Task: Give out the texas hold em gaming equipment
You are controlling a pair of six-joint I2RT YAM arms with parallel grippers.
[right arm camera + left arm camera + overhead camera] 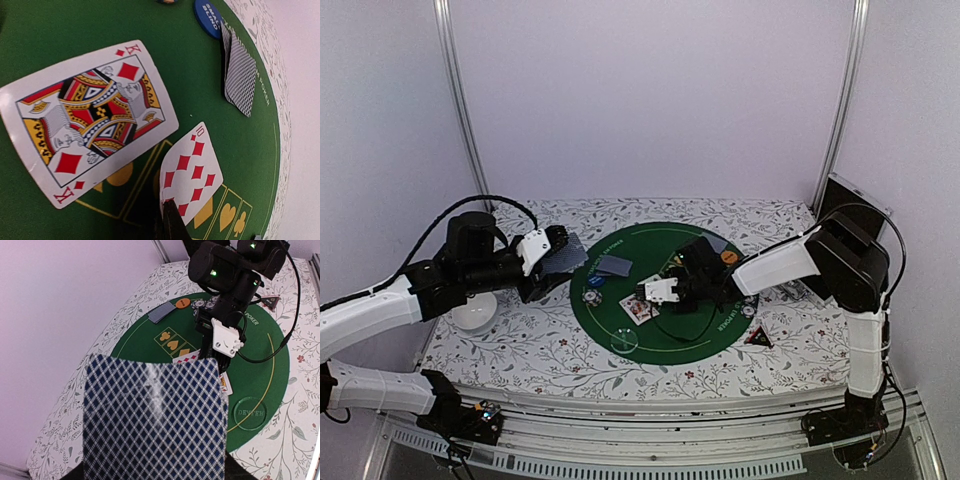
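Room: pale lilac walls [650,100] with metal posts at the back corners close us in.
Surface: a floral tablecloth [540,340] carries a round green mat [665,350], which we take as our landmark.
Left gripper [555,250]: clamped on the deck [155,420], hovering off the mat's left edge. We judge it is the supply to deal from.
Right gripper [167,222]: fingers together on a corner of the ten of diamonds [192,170], low over the mat's centre, apparently to lay it face up.
King of diamonds [90,120]: flat and face up on the mat, just beside the ten.
Face-down pair [240,75]: on the mat's far-left part beside the blue button [209,17], probably one player's hand.
White bowl [475,315]: off the mat to its left.
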